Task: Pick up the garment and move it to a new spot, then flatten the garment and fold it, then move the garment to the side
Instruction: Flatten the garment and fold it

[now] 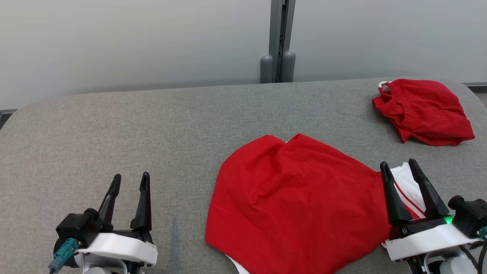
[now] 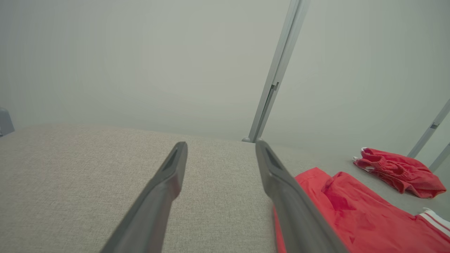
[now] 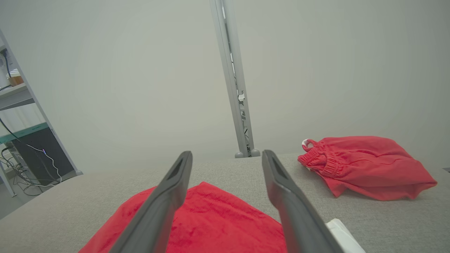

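Observation:
A red garment with white striped trim lies spread on the grey padded table, near the front at centre right; it also shows in the left wrist view and the right wrist view. My left gripper stands open over bare table, well to the left of the garment, nothing between its fingers. My right gripper is open at the garment's right edge, over the white trim, holding nothing.
A second red garment lies bunched at the far right corner of the table, also seen as red shorts with an elastic waistband. A grey post stands behind the table against pale panels. Shelving with cables stands off to the left.

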You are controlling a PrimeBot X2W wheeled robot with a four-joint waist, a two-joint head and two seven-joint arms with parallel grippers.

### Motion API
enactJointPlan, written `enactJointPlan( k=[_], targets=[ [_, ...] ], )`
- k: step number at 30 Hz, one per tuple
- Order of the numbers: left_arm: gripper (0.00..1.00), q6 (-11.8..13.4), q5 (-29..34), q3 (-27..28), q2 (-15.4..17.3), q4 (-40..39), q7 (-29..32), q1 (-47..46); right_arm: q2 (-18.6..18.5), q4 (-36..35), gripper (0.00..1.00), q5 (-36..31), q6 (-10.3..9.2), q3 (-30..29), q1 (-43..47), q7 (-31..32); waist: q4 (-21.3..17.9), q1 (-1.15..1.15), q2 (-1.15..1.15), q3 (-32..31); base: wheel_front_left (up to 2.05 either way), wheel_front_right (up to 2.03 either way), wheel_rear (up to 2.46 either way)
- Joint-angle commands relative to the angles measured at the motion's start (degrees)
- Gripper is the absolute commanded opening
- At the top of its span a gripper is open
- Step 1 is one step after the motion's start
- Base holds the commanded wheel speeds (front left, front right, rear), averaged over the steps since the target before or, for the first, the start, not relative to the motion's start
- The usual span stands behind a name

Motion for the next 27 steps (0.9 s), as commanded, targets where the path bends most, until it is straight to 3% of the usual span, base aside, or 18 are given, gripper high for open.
enactJointPlan(
  k=[1,13,17,22,25,27],
  targets=[
    [1.0,-0.1,-0.1,0.0,0.2,0.1,-0.2,-0.3,-0.2,-0.1,1.0,0.3,0.02,-0.1,-0.4,-0.3,-0.1,0.0,0.0,0.0,0.0,0.0,0.0],
    [1.0,-0.3,0.1,-0.3,0.3,0.7,-0.2,-0.7,-0.1,-0.2,1.0,0.3,0.02,0.0,-0.7,-0.3,-0.9,0.0,0.0,-0.1,0.0,0.0,0.0],
    [1.0,-0.4,1.0,-1.5,2.4,1.7,1.8,-3.7,-0.1,-0.5,1.0,0.3,0.02,-0.2,-1.2,-0.3,-1.8,0.0,0.0,0.4,0.0,0.0,0.0],
    [1.0,-0.8,-0.5,-4.1,5.3,3.9,10.6,-9.5,0.6,-0.7,1.0,0.2,0.02,-0.9,-1.9,-0.3,-3.8,0.0,0.0,1.1,0.0,0.0,0.0],
    [1.0,-1.0,-6.5,-6.2,5.9,4.7,18.4,-13.1,1.1,-0.8,1.0,0.3,0.02,-1.2,-2.0,-0.3,-5.6,0.0,0.0,1.4,0.0,0.0,0.0],
    [1.0,-0.9,-9.5,-9.5,8.9,3.9,23.7,-15.6,1.5,-0.9,1.0,0.4,0.02,-1.4,-2.1,-0.3,-6.7,0.0,0.0,1.6,0.0,0.0,0.0]
  ],
)
